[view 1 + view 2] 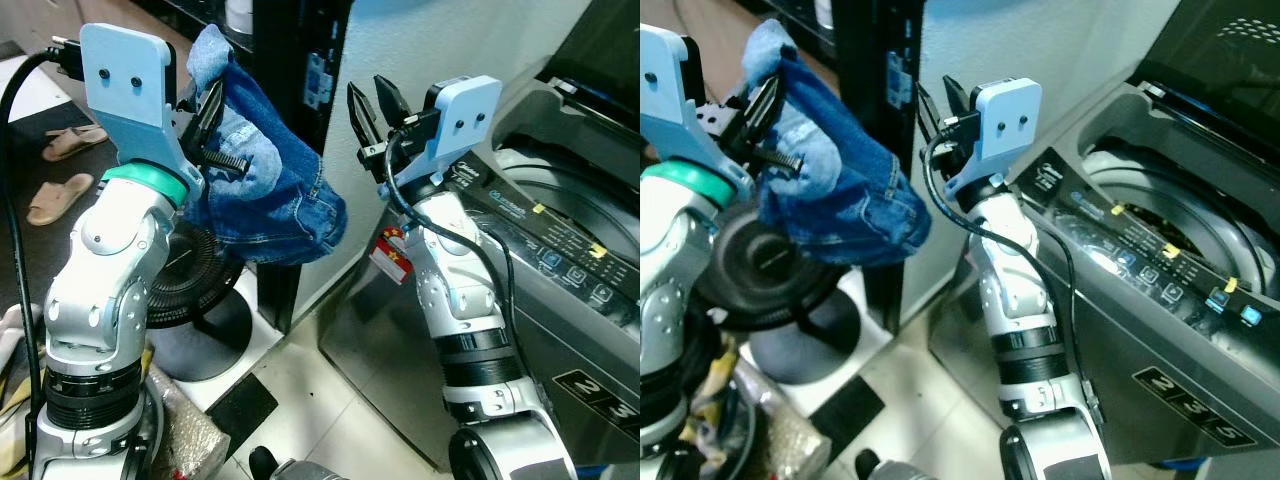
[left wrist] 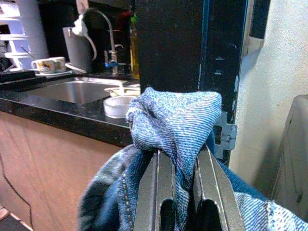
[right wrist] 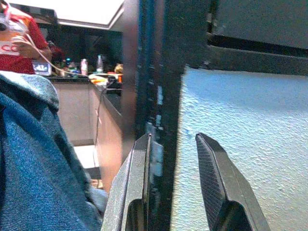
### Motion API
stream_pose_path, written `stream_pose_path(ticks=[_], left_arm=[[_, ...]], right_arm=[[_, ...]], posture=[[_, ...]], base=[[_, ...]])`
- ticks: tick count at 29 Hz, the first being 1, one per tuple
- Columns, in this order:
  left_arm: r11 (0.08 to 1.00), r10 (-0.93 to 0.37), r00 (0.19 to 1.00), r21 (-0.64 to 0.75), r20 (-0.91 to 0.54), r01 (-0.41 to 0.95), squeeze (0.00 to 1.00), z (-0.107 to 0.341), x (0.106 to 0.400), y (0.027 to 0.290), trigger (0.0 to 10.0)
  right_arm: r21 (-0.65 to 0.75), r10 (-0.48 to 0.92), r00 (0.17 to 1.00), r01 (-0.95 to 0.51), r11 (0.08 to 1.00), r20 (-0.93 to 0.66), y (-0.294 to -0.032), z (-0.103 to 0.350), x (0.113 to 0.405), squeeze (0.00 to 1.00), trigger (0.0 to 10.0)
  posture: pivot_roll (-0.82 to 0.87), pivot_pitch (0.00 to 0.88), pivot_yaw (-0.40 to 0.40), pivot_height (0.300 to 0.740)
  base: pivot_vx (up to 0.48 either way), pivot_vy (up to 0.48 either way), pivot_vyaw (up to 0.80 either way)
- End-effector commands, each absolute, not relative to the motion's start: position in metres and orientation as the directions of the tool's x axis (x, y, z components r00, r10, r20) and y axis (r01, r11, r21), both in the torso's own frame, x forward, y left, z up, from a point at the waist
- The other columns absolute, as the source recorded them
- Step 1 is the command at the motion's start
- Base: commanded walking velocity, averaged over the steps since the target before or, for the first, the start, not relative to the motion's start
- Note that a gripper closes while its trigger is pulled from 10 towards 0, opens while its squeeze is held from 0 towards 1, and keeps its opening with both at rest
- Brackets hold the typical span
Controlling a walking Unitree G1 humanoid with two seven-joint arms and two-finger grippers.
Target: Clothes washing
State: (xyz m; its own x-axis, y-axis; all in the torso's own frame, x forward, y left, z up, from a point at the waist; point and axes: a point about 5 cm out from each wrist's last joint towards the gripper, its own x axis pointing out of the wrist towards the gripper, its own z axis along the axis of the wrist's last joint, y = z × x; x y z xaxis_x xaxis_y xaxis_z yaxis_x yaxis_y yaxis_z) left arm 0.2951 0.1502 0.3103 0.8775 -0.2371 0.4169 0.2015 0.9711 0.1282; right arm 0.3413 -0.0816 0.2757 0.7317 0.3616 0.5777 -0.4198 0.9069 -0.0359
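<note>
A bundle of blue denim jeans (image 1: 265, 185) hangs in the air at the upper left, pinched by my left gripper (image 1: 205, 125), which is shut on a fold of the cloth (image 2: 175, 125). My right gripper (image 1: 372, 110) is raised beside the jeans, a little apart from them, with its fingers open and nothing between them (image 3: 173, 183). The grey top-loading washing machine (image 1: 560, 250) stands at the right with its lid up and its drum opening (image 1: 1185, 195) showing. The jeans hang left of the machine, not over the drum.
A black floor fan (image 1: 190, 290) stands below the jeans on a white tiled floor. A dark vertical post (image 1: 300, 90) and a white textured wall (image 1: 450, 40) lie behind the grippers. Sandals (image 1: 60, 195) rest on the floor far left. A kitchen sink (image 2: 72, 91) shows beyond.
</note>
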Motion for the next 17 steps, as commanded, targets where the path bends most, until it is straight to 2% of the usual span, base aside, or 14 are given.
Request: stream_pose_path(ticks=[1,4,6,17], left_arm=[[0.969,-0.247,0.865,0.139,0.436,0.206,0.00,0.3146,0.2925,0.1485,10.0],[0.968,-0.248,0.866,0.141,0.434,0.207,0.00,0.3144,0.2925,0.1481,10.0],[0.968,-0.249,0.867,0.142,0.431,0.207,0.00,0.3140,0.2925,0.1478,10.0],[0.968,-0.249,0.871,0.143,0.424,0.207,0.00,0.3122,0.2925,0.1475,10.0]], right_arm=[[-0.027,0.347,0.737,-0.408,0.912,0.579,-0.0853,0.2767,0.3412,0.00,10.0],[-0.027,0.337,0.751,-0.393,0.919,0.568,-0.0868,0.2759,0.3425,0.00,10.0],[0.010,0.325,0.765,-0.397,0.918,0.556,-0.0879,0.2742,0.3442,0.00,10.0],[-0.003,0.327,0.765,-0.391,0.920,0.555,-0.0885,0.2748,0.3442,0.00,10.0]], posture=[[0.10,0.014,-0.020,0.740],[0.10,0.015,-0.018,0.740],[0.10,0.016,-0.019,0.740],[0.10,0.017,-0.019,0.740]], base=[[0.000,0.000,-0.80],[0.000,0.000,-0.27],[0.000,0.000,-0.80],[0.000,0.000,-0.80]])
